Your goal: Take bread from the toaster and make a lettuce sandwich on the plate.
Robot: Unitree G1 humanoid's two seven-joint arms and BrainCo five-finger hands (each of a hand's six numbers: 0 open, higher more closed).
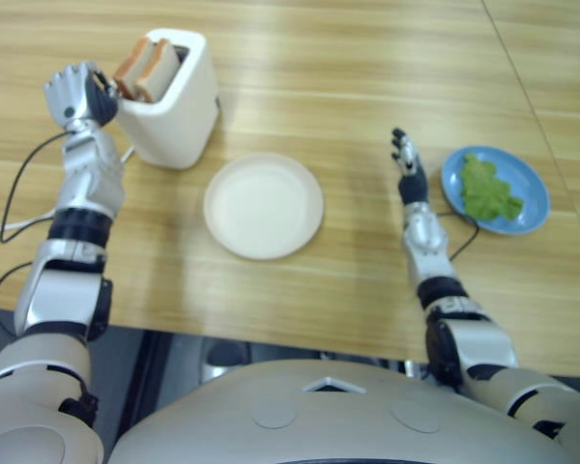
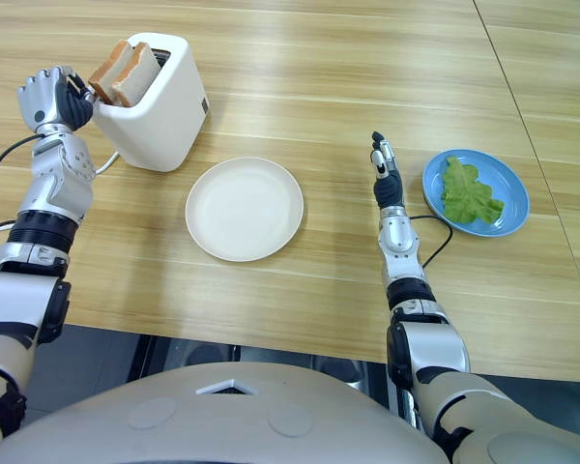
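Across table (image 1: pixel 367 77), find bread (image 1: pixel 147 68) poking from toaster (image 1: pixel 179 121) just beside curled, empty-looking left hand (image 1: pixel 77 92) (right hand (image 1: pixel 407 166) straight-fingered, holding nothing, near lettuce (image 1: pixel 488 188)); pinch exposed tops gently, likely light and crumbly.

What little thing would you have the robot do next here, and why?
Probably pinch the nearer toasted bread slice with the left hand and lift it out. That hand sits curled right beside the white toaster, both slices stand up from its slot, and the round cream plate holds nothing yet. The right hand is open near the green lettuce leaf on the blue plate.
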